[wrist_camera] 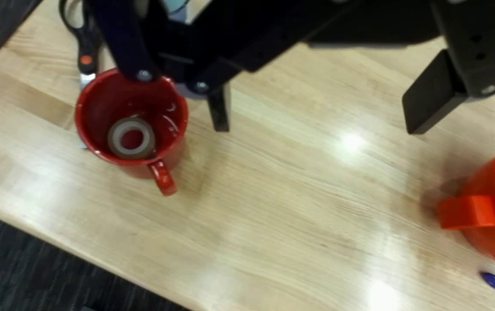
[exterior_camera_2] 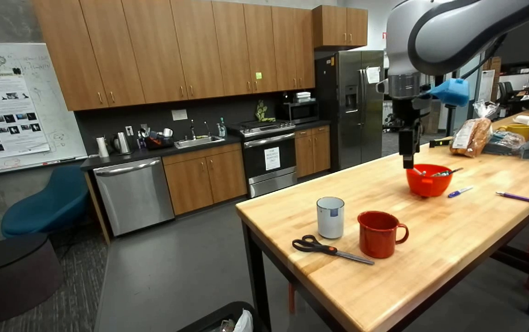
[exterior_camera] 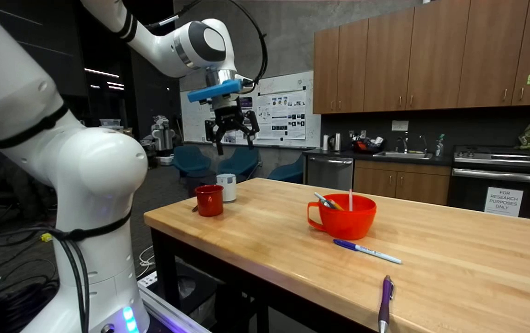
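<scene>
While the black two-fingered gripper (exterior_camera: pixel 235 145) hung well above the pale wooden table (exterior_camera: pixel 265 231), its fingers (wrist_camera: pixel 435 93) stood spread wide, with the table showing between them in the wrist view. In an exterior view, the glossy dark red mug (exterior_camera: pixel 210 202) stood upright at the table's left end, and in the wrist view a pale ring-shaped roll (wrist_camera: pixel 115 139) lay inside it. Just on its far side stood a white cylindrical cup (exterior_camera: pixel 229 187); black-handled metal scissors (exterior_camera_2: pixel 331 250) lay close beside the mug. Well to the right sat a bright orange-red plastic bowl (exterior_camera: pixel 348 225) (its handle turned left, toward the mug), with slim pen-like sticks (exterior_camera: pixel 324 200) leaning in it. A white-barrelled, blue-capped marker (exterior_camera: pixel 368 252) lay just on the bowl's near side, and a slender purple pen (exterior_camera: pixel 384 303) lay nearer still, by the near edge.
</scene>
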Robot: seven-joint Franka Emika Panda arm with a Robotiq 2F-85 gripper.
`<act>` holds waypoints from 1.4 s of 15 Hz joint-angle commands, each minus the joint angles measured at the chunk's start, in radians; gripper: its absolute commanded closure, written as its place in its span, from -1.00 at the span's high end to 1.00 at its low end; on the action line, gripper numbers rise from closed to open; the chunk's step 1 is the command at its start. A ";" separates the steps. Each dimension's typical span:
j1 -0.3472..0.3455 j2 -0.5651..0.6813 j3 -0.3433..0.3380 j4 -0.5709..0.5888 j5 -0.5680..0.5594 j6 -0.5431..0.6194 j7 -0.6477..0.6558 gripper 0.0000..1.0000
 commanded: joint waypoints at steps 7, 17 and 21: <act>-0.159 0.010 -0.095 0.198 -0.156 -0.140 0.066 1.00; -0.145 -0.001 -0.107 0.178 -0.146 -0.123 0.067 1.00; -0.145 -0.001 -0.107 0.179 -0.146 -0.123 0.067 1.00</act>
